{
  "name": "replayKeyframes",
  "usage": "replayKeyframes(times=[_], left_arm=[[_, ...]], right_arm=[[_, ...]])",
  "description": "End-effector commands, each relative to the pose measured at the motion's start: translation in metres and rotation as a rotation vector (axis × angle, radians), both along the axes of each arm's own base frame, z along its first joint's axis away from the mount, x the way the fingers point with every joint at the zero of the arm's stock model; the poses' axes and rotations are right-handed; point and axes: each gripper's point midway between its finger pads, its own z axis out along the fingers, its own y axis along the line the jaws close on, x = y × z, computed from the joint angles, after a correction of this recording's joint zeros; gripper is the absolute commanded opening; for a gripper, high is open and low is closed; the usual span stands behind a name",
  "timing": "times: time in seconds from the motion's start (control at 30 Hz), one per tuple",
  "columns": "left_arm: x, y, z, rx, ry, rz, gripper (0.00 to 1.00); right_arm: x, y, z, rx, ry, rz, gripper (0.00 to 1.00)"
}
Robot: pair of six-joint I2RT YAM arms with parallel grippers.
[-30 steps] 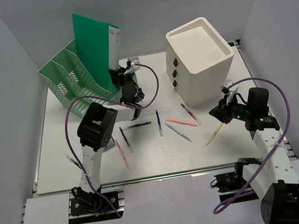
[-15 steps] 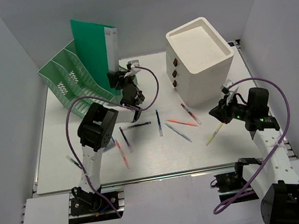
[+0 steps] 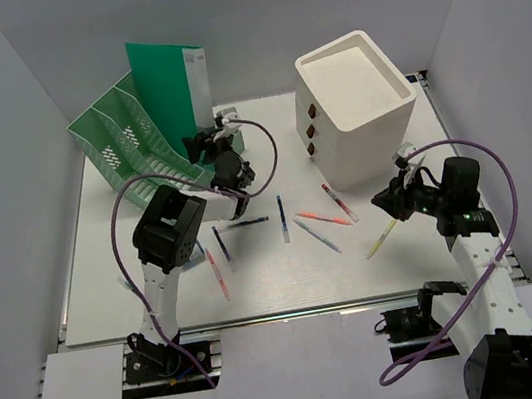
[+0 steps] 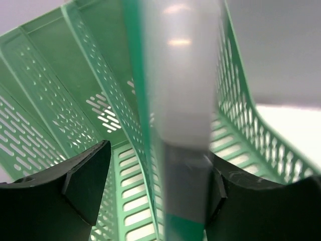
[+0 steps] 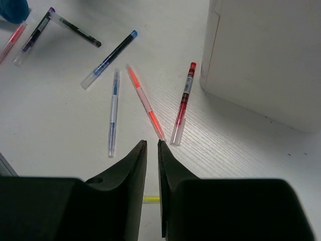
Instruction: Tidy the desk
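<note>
The folder (image 3: 169, 78) now upright in the rack (image 3: 120, 142), left gripper (image 4: 153, 175) newly spread open around it, right gripper (image 5: 152, 144) well right of the rack, pinched shut and empty, clear only by wrist camera.

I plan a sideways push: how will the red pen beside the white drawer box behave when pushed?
The slim round red pen would probably roll rather than slide on the flat white desk. It looks light, and its smooth plastic barrel may slip when gripped.

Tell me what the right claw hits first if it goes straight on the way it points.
Probably the orange pen on the desk: its near end lies just ahead of the right claw. How high the claw hangs is unclear.
</note>
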Motion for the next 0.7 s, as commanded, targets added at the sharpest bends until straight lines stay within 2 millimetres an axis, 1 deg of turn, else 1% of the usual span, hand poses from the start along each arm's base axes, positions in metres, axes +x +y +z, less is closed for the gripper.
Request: replayKeyframes(times=[0.0, 0.07, 0.1, 0.13, 0.17, 0.2, 0.23, 0.27, 0.3, 0.33, 0.4, 0.43, 0.47, 0.5, 0.53, 0.57, 0.6, 0.63, 0.67], left_arm=[[-0.014, 0.006, 0.089, -0.291, -0.303, -0.022, 0.75], [-0.01, 0.002, 0.095, -0.312, -0.285, -0.036, 0.76], [-0.005, 0.003, 0.094, -0.321, -0.252, -0.043, 0.77], [-0.002, 0.0, 0.095, -0.33, -0.237, -0.055, 0.78], [0.003, -0.005, 0.094, -0.318, -0.185, -0.062, 0.78], [0.006, -0.009, 0.095, -0.357, -0.188, -0.077, 0.79], [0.011, -0.009, 0.099, -0.366, -0.176, -0.093, 0.79], [0.015, -0.013, 0.097, -0.358, -0.123, -0.091, 0.79], [0.018, -0.017, 0.098, -0.388, -0.125, -0.103, 0.79], [0.021, -0.015, 0.099, -0.396, -0.12, -0.109, 0.79], [0.025, -0.019, 0.1, -0.409, -0.09, -0.108, 0.79], [0.029, -0.015, 0.097, -0.411, -0.081, -0.097, 0.79], [0.032, -0.019, 0.098, -0.423, -0.067, -0.105, 0.78], [0.035, -0.015, 0.098, -0.43, -0.061, -0.097, 0.76], [0.038, -0.012, 0.09, -0.412, -0.022, -0.09, 0.75], [0.041, -0.015, 0.098, -0.447, -0.046, -0.095, 0.74], [0.043, -0.017, 0.097, -0.451, -0.039, -0.1, 0.72], [0.046, -0.01, 0.096, -0.447, -0.027, -0.088, 0.71], [0.048, -0.012, 0.09, -0.445, -0.017, -0.086, 0.7]], right_arm=[[-0.003, 0.005, 0.004, 0.003, -0.033, 0.038, 0.21], [-0.004, 0.006, 0.005, 0.003, -0.037, 0.041, 0.21], [-0.005, 0.006, 0.005, 0.002, -0.036, 0.042, 0.21], [-0.005, 0.006, 0.006, 0.001, -0.039, 0.042, 0.21], [-0.005, 0.005, 0.008, 0.0, -0.047, 0.041, 0.2], [-0.006, 0.006, 0.008, 0.001, -0.047, 0.045, 0.21], [-0.006, 0.006, 0.008, 0.0, -0.049, 0.044, 0.21], [-0.007, 0.006, 0.009, 0.0, -0.052, 0.047, 0.21], [-0.007, 0.006, 0.01, 0.001, -0.054, 0.046, 0.21], [-0.008, 0.006, 0.011, -0.001, -0.056, 0.047, 0.21], [-0.009, 0.007, 0.012, -0.002, -0.063, 0.051, 0.21], [-0.01, 0.007, 0.013, -0.003, -0.069, 0.053, 0.21], [-0.01, 0.007, 0.014, -0.004, -0.072, 0.053, 0.21], [-0.011, 0.007, 0.014, -0.003, -0.07, 0.055, 0.21], [-0.011, 0.008, 0.014, -0.001, -0.07, 0.059, 0.21], [-0.012, 0.008, 0.014, 0.0, -0.07, 0.064, 0.21], [-0.012, 0.009, 0.015, -0.001, -0.072, 0.066, 0.21], [-0.014, 0.009, 0.014, -0.001, -0.069, 0.068, 0.21], [-0.014, 0.009, 0.014, -0.001, -0.07, 0.07, 0.21]])
